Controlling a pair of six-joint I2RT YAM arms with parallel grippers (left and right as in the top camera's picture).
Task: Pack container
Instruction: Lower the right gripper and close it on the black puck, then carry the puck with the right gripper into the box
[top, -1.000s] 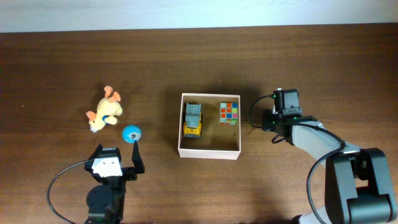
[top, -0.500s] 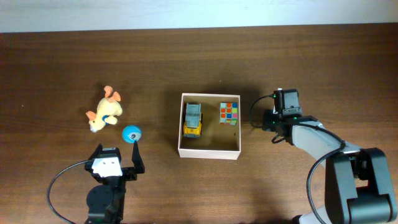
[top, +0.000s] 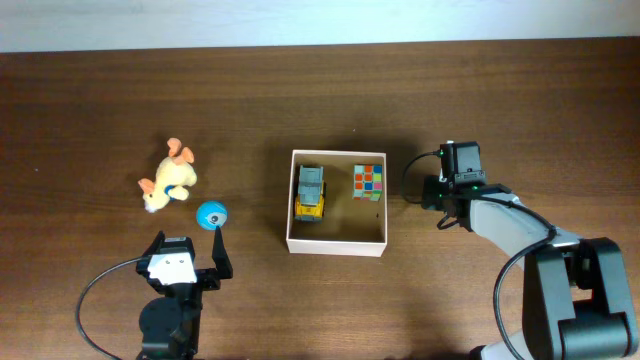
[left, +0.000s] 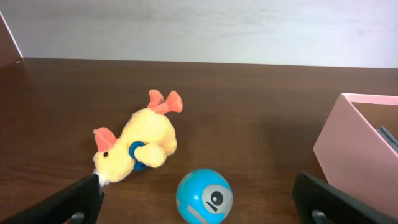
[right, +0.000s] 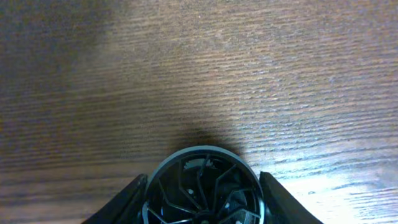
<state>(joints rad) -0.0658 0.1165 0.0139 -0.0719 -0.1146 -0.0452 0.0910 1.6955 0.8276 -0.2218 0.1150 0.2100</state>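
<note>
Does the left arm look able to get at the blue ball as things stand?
Probably yes. The left hand is open, the blue ball lies just ahead of it with nothing between them, and the plush duck sits further back, off to one side.

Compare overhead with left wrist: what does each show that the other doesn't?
Only overhead: the cube inside the box, and the right arm. Only left wrist: the box's outer side wall, seen from low down. Both: the duck, the ball, the box, and the open left pincer near the ball.
</note>
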